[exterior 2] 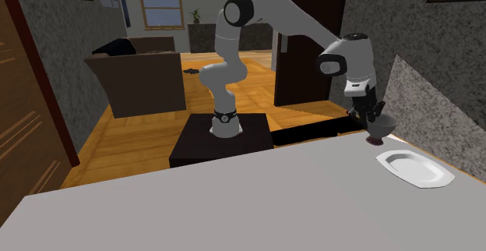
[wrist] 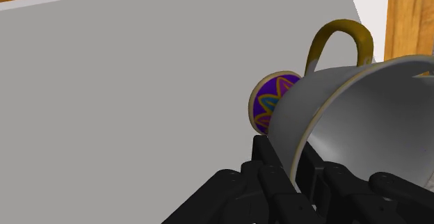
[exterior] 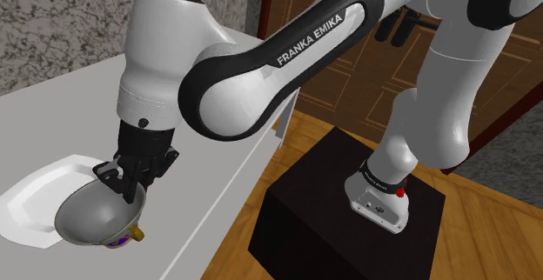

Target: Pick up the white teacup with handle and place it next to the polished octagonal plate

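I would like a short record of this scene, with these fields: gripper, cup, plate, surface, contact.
gripper: black gripper, shut on the teacup's rim, one finger inside the wall, one outside
cup: grey-white teacup, tilted, with gold handle and purple patterned foot
plate: white octagonal plate, lying flat, right beside the teacup
surface: plain grey table
contact: cannot tell whether the foot touches the table
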Robot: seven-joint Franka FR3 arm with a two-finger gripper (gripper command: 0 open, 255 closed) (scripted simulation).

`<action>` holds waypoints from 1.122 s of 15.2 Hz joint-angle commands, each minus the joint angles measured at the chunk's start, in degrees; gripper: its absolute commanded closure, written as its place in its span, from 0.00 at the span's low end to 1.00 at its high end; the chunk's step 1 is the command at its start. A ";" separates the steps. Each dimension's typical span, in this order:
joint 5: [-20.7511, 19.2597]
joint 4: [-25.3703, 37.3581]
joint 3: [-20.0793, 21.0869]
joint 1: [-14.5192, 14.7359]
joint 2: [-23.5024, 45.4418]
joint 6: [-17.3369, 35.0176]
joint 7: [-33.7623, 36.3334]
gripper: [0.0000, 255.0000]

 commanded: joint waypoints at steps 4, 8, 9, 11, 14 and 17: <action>-0.16 -0.99 -0.06 0.18 0.88 1.89 -0.10 1.00; -0.16 -0.99 -0.06 0.18 0.88 1.89 -0.10 1.00; -0.16 -0.99 -0.06 0.18 0.88 1.89 -0.10 1.00; -0.17 -0.99 -0.06 0.19 0.89 1.89 -0.10 0.00; -0.17 -0.99 -0.06 0.19 0.89 1.89 -0.09 0.00; 1.43 -1.34 0.41 -1.00 -2.45 -1.06 -1.16 0.00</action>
